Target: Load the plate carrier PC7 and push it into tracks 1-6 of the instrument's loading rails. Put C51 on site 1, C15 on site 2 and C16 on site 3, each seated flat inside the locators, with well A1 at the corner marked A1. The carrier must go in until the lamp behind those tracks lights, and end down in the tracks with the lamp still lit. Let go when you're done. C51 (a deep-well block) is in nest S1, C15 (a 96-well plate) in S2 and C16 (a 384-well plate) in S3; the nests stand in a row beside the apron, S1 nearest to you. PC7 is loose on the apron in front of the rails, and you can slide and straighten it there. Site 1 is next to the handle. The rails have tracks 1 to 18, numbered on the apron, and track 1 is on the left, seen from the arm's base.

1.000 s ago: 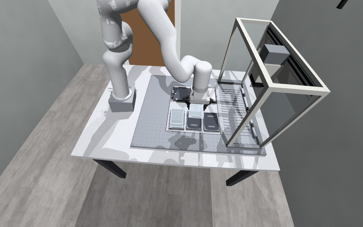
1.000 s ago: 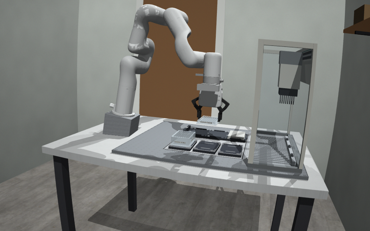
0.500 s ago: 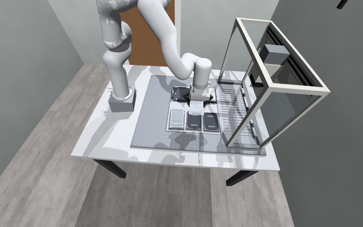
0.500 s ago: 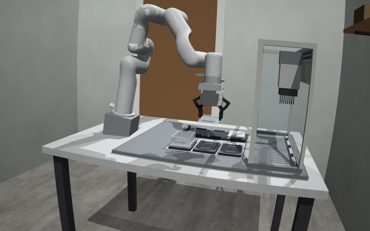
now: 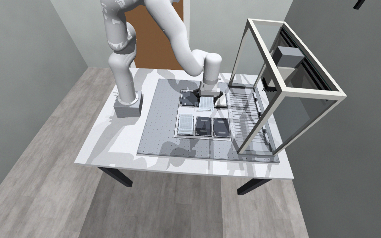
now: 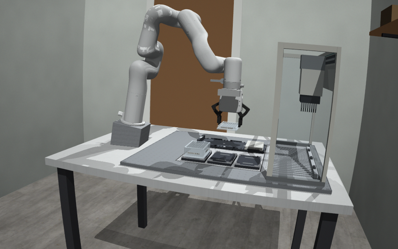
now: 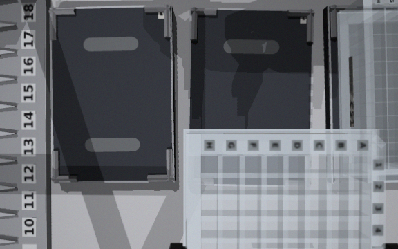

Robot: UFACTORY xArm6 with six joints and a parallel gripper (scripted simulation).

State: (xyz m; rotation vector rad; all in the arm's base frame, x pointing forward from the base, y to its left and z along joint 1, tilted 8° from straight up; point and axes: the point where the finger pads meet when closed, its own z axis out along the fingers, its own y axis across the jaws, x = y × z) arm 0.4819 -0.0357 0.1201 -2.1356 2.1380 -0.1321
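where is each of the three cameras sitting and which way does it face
Top: high above the table's long edge, tilted down; shows the arm from its base up and the gripper shut on a 96-well plate.
Exterior: standing height off the table's front edge, looking slightly down across at the arm, with the instrument frame on the right; shows the whole arm.
Wrist: on the gripper, looking straight down; only dark fingertips show at the bottom edge.
Shared: all three see the held plate, two empty nests and the deep-well block.
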